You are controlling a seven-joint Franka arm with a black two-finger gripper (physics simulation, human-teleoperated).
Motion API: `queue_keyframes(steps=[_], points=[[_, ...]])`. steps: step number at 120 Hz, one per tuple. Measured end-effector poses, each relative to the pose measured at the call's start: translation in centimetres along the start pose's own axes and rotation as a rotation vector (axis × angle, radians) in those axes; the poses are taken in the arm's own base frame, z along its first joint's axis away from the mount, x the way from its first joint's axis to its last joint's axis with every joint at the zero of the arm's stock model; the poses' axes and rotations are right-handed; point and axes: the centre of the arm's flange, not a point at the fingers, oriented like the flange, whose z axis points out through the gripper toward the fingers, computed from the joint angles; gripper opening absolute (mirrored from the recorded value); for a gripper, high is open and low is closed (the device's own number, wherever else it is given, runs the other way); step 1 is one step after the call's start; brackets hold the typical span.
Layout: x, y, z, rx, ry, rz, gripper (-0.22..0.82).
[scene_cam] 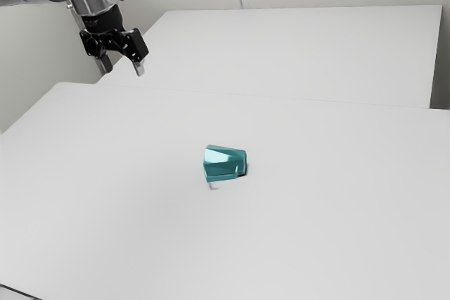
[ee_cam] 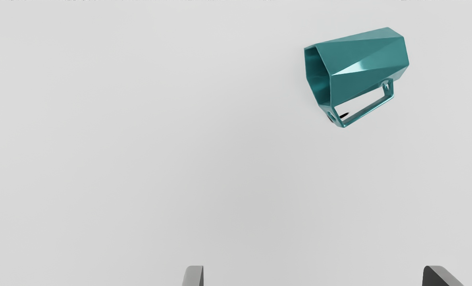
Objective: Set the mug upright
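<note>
Fingers (ee_cam: 194,276) spread wide, nothing between them, so released. Wrist view: mug (ee_cam: 361,67) lies on its side on the table (ee_cam: 140,159), off-centre from the finger gap and ahead of the tips. Mouth (ee_cam: 317,75) open sideways; handle (ee_cam: 368,111) sticks out from the side nearer the fingers. Not upright.

Exterior view: gripper (scene_cam: 123,70) up at the upper left, well apart from the mug, which sits tipped near the middle of the near table. Thin bit under the mug is probably the handle; can't tell from here which end is the mouth.

Risks, my judgement: the gap isn't lined up with the mug, so coming straight down would miss it, or a finger would land on the wall or handle and shove it. Faceted body looks smooth and tapers, so a pinch across slanted faces could slip or spin it. Handle may act as a prop on one side and block a finger, or make the mug roll if bumped. If the wrist turns the wrong way after a grasp, mug ends up mouth down. Letting go while the base is still tilted or above the table would likely tip it back over.
</note>
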Motion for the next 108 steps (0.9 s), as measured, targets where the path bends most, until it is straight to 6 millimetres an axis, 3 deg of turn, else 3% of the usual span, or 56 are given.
queue_keyframes(steps=[35,64,108], points=[[0.6,-0.3,0.5,-0.048,0.039,-0.004,0.6],[2.1,-0.4,7.7,-0.322,0.086,0.01,0.6],[1.7,-5.7,17.5,-0.682,0.258,-0.1,0.6]])
